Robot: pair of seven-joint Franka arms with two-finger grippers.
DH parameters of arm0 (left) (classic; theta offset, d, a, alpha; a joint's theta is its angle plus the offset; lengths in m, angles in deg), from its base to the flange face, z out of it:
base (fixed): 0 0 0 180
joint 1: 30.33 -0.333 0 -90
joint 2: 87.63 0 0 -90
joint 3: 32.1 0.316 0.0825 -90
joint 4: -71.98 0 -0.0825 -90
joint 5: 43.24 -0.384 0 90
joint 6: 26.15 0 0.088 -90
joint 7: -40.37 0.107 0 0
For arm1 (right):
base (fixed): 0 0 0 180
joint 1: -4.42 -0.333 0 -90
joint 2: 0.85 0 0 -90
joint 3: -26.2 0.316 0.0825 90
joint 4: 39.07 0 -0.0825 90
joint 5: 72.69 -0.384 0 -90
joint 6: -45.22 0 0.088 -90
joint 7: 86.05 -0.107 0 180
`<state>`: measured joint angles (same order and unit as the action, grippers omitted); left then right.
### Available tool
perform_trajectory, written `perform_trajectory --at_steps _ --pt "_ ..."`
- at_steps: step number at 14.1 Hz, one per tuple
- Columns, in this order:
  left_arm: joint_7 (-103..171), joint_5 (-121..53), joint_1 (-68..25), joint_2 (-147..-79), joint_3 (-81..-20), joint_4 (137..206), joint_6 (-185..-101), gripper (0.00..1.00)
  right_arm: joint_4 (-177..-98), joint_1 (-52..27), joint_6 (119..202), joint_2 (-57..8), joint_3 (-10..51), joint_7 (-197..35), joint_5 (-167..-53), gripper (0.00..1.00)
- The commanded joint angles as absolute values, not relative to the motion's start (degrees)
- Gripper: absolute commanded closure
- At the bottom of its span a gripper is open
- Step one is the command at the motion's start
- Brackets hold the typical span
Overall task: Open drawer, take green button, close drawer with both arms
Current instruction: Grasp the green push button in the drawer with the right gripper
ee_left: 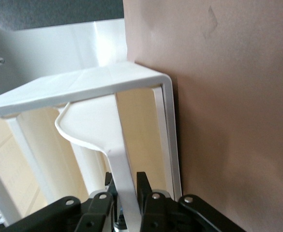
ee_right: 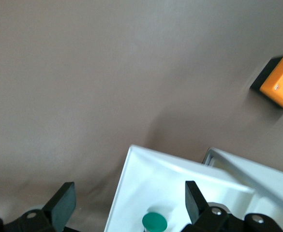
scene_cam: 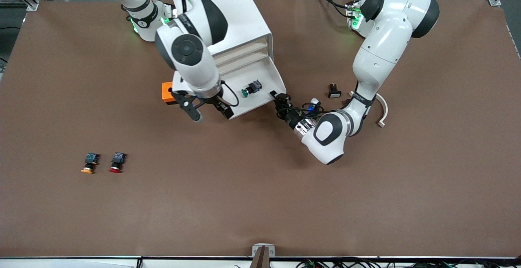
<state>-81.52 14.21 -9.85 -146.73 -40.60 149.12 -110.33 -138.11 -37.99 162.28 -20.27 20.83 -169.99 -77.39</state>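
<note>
The white cabinet point(scene_cam: 240, 11) stands between the arms' bases with its lowest drawer point(scene_cam: 266, 75) pulled out. The green-capped button point(scene_cam: 251, 88) lies on its side in the drawer. My left gripper point(scene_cam: 276, 98) is shut on the drawer's thin side wall at the corner toward the left arm's end; the left wrist view shows its fingers point(ee_left: 143, 186) clamping that wall point(ee_left: 122, 164). My right gripper point(scene_cam: 211, 113) is open and empty over the drawer's corner toward the right arm's end. In the right wrist view its open gripper point(ee_right: 129, 200) straddles the drawer's rim point(ee_right: 126, 169), with the green cap point(ee_right: 155, 222) between the fingers.
An orange box point(scene_cam: 167, 92) sits beside the cabinet under the right arm and shows in the right wrist view point(ee_right: 281, 84). An orange-capped button point(scene_cam: 89, 163) and a red-capped button point(scene_cam: 117, 162) lie nearer the camera. A small black part point(scene_cam: 334, 91) and a white curved piece point(scene_cam: 382, 111) lie by the left arm.
</note>
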Motion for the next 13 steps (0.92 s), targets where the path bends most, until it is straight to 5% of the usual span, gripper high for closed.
perform_trajectory --at_steps 1,5,6,9,13 --pt "-81.7 17.0 -10.9 -147.1 -40.4 148.4 -110.3 0.80 -139.4 -42.2 166.2 -22.1 20.1 -175.5 -76.9 0.00" --pt "-81.2 17.2 -11.4 -147.1 -40.4 148.4 -110.5 0.69 -143.9 -46.8 173.3 -23.0 20.1 -179.6 -76.9 0.00" --pt "-81.0 17.2 -11.4 -147.3 -40.4 148.4 -110.7 0.58 -144.2 -47.9 174.4 -23.8 20.1 -181.0 -76.9 0.00" --pt "-80.5 17.3 -11.8 -147.3 -40.4 148.4 -110.9 0.00 -144.1 -49.2 174.6 -25.5 20.0 -182.4 -76.6 0.00" --pt "-77.1 17.3 -13.0 -146.6 -40.5 148.4 -110.8 0.00 -144.0 -50.2 174.8 -27.2 20.1 -184.6 -76.4 0.02"
